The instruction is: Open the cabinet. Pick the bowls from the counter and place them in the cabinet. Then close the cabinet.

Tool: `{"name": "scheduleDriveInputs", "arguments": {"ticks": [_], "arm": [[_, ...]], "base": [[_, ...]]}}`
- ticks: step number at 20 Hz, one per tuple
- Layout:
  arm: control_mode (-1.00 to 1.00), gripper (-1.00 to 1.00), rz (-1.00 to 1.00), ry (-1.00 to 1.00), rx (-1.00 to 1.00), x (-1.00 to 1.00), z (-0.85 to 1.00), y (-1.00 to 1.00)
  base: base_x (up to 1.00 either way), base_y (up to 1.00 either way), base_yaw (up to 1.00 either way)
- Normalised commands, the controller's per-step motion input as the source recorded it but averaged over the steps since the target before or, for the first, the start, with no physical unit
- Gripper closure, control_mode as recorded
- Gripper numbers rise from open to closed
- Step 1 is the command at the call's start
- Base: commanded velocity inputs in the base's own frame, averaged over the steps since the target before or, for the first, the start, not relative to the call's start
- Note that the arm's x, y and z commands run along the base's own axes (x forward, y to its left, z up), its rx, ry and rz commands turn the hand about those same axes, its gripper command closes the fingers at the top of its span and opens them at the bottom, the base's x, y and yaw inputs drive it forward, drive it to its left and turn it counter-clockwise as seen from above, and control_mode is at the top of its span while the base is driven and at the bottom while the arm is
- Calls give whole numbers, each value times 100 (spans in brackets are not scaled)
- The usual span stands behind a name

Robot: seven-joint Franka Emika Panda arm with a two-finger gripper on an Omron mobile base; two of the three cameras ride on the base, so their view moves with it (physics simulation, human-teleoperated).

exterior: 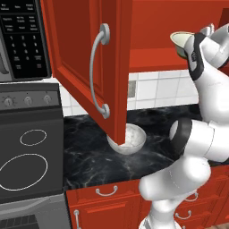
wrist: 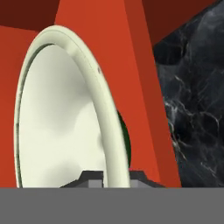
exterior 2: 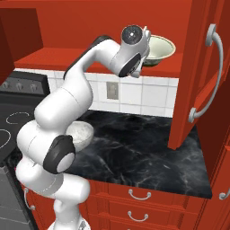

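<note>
So the tool (wrist: pixel 109 177) is pinching the rim of the cream bowl (exterior 2: pixel 159 48), one fingertip (wrist: pixel 89 178) inside the rim and the other outside, right at the bottom of the hand view. The bowl sits just past the tool, up at the open cabinet (exterior 2: pixel 54 56), over the front edge of its red shelf. I can't tell if it's touching the shelf. Both doors (exterior: pixel 85 58) are swung wide. The grey stone-look bowl (exterior: pixel 129 139) is well below the tool, down on the black marble surface (exterior 2: pixel 148 152), partly hidden by the left door in the left base view.
</note>
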Motion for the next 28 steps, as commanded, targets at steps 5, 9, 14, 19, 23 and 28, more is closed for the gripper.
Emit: {"name": "scheduleDriveInputs", "arguments": {"ticks": [5, 9, 14, 19, 23, 28], "arm": [[-100, -100, 3, 0, 1, 44, -18, -10], [-100, -100, 2, 0, 0, 21, -3, -3], [-100, -100, 0, -3, 0, -6, 2, 0], [-100, -100, 0, -18, 0, -55, 19, 0], [-100, -100, 0, -30, 0, -96, 7, 2], [-100, -100, 0, -20, 0, -100, -2, 14]], "base": [[0, 0, 0], [0, 0, 0], [0, 0, 0], [0, 0, 0], [0, 0, 0], [0, 0, 0]]}}
